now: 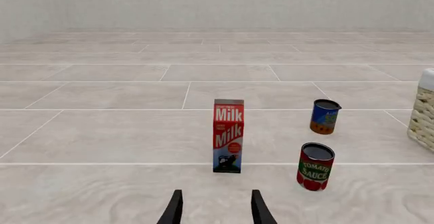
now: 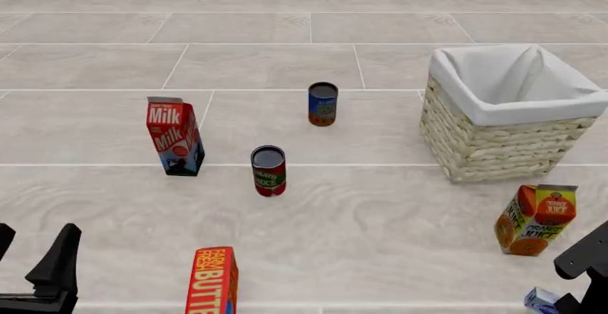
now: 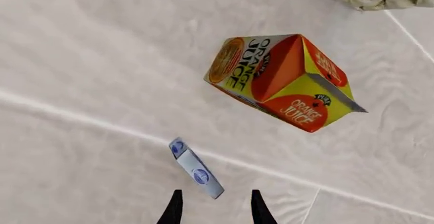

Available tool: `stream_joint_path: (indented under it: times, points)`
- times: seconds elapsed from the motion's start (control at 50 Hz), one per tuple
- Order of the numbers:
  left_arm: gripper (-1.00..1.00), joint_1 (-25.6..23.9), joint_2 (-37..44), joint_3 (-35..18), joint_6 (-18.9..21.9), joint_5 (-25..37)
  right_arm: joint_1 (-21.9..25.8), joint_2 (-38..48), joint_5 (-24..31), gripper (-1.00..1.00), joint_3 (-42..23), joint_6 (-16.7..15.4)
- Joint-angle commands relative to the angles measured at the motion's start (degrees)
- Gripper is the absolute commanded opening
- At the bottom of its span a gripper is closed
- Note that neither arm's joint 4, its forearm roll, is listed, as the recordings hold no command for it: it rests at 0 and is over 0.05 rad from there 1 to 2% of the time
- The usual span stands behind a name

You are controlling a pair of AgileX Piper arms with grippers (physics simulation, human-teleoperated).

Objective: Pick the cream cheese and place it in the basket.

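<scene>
While its fingers stand spread and empty, the right end effector (image 3: 213,209) hovers near the cream cheese (image 3: 196,168).

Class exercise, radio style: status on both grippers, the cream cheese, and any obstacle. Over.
Both grippers open, empty. Cream cheese on the table just ahead of right gripper. Orange juice carton stands between it and basket.

Red-and-white milk carton (image 2: 174,137), orange-and-yellow orange juice carton (image 2: 534,219), pale woven basket (image 2: 503,147) lined white, light-blue-and-white cream cheese (image 3: 195,168)
</scene>
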Motion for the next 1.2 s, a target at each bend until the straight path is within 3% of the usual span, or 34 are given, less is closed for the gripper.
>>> stream_joint_path:
  times: [0.02, 0.64, 0.84, 1.2]
  points:
    - [1.0, 0.0, 0.0, 0.0, 0.0, 0.0, 0.5, 2.5, -2.9, 1.0, 2.0, -0.1]
    - [1.0, 0.0, 0.0, 0.0, 0.0, 0.0, 1.6, 11.3, -12.0, 1.0, 4.9, -0.3]
    - [1.0, 0.0, 0.0, 0.0, 0.0, 0.0, 0.2, 13.9, -14.8, 1.0, 5.1, -2.0]
    - [1.0, 0.0, 0.0, 0.0, 0.0, 0.0, -0.2, 19.2, -20.0, 1.0, 6.7, -1.5]
